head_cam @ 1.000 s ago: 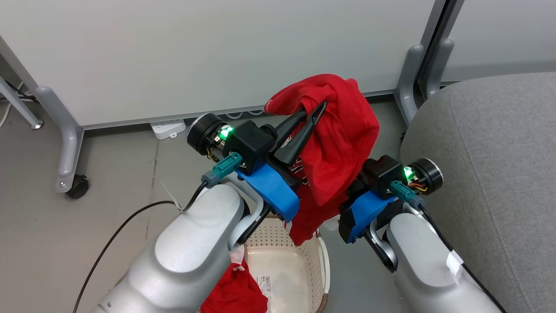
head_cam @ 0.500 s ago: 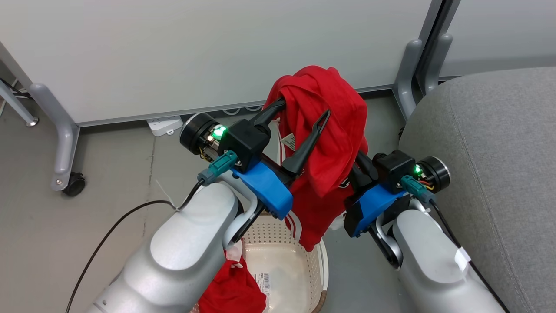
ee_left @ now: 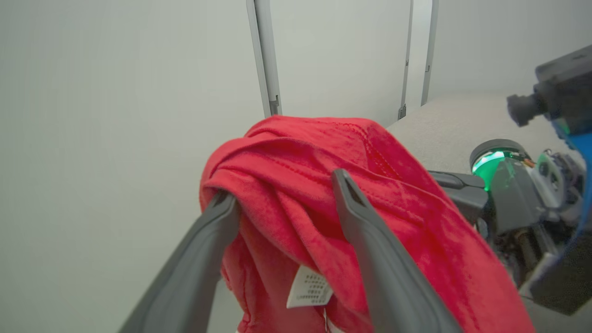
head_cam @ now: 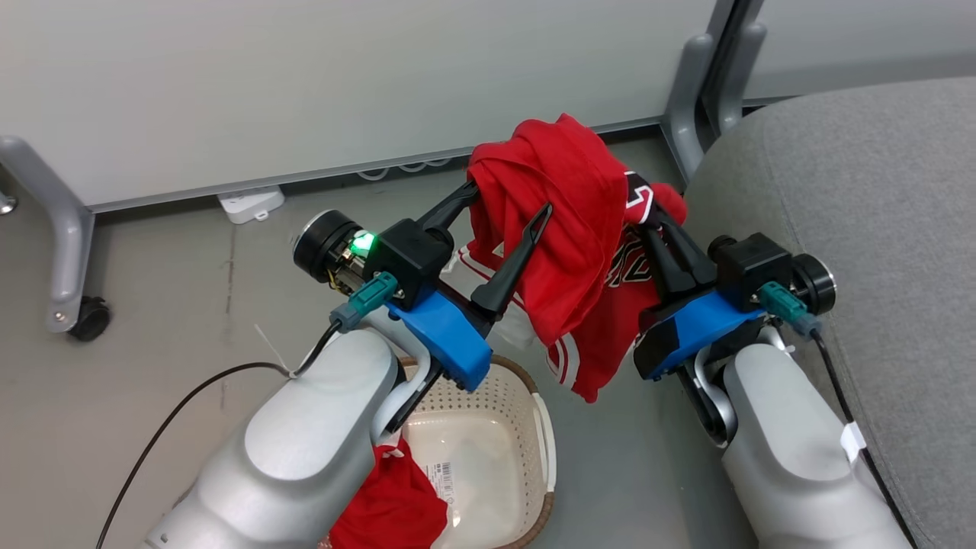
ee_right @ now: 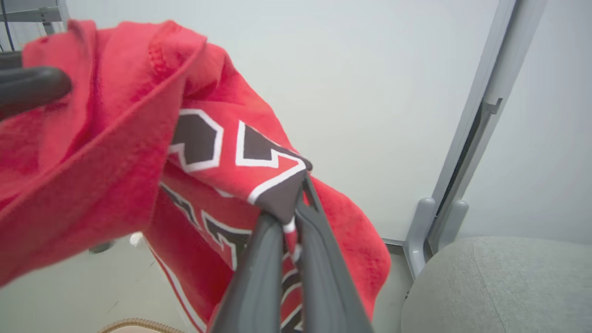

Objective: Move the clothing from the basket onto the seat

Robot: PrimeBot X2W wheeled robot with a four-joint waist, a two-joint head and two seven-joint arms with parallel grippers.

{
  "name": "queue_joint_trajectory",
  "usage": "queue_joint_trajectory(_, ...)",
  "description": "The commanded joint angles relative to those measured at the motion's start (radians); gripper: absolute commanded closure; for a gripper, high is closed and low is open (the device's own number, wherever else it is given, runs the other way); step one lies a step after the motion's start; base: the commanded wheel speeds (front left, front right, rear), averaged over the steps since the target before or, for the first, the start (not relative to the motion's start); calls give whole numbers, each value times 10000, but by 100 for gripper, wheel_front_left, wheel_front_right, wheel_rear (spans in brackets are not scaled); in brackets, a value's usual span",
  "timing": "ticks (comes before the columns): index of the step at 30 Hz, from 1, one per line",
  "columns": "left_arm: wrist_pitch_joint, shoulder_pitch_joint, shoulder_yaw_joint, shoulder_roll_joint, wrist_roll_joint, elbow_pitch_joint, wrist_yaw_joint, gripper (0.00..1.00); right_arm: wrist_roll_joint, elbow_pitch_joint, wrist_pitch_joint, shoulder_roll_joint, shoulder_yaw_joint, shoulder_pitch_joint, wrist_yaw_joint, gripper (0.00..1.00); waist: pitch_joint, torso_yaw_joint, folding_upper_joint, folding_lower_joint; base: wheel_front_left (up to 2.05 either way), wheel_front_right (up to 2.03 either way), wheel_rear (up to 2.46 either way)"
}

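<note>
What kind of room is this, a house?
Probably an office or lab: pale grey partition panels on wheeled metal legs, a white power strip on bare grey floor, and a grey fabric sofa cushion.

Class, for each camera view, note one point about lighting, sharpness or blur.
Head view: even soft light, sharp throughout, green status light blooming. Left wrist view: weave of the red garment clear. Right wrist view: the garment's near fold at left blurred, its lettering crisper.
</note>
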Motion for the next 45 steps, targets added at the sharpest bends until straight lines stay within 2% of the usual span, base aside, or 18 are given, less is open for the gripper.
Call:
queue_joint_trajectory(1, 7, 116, -40, 103, -3, -37, 34, 0, 57, -173, -2, 11, -161, 44, -7, 100, 151, -213, 0, -1, 0, 0, 0)
queue_joint_trajectory(14, 66, 212, -264, 497, 134, -357, 100, 0, 229, -1429, -2, 8, -1104, 450, -7, 100, 784, -1704, 0, -1, 0, 0, 0)
queue_joint_trajectory(30, 350, 379, -877, 591, 345, -718, -2, 0, 384, -2510, -2, 10, -2477, 1269, -7, 100, 1090, -3530, 0, -1, 0, 0, 0)
queue_joint_trajectory(38, 428, 507, -1104, 549, 323, -824, -11, 0, 358, -2710, -2, 11, -2906, 1732, -7, 100, 1082, -4184, 0, -1, 0, 0, 0)
queue_joint_trajectory(45, 428, 515, -1239, 486, 311, -865, 3, 0, 400, -2867, -2, 11, -3091, 1956, -7, 100, 1145, -4377, 0, -1, 0, 0, 0)
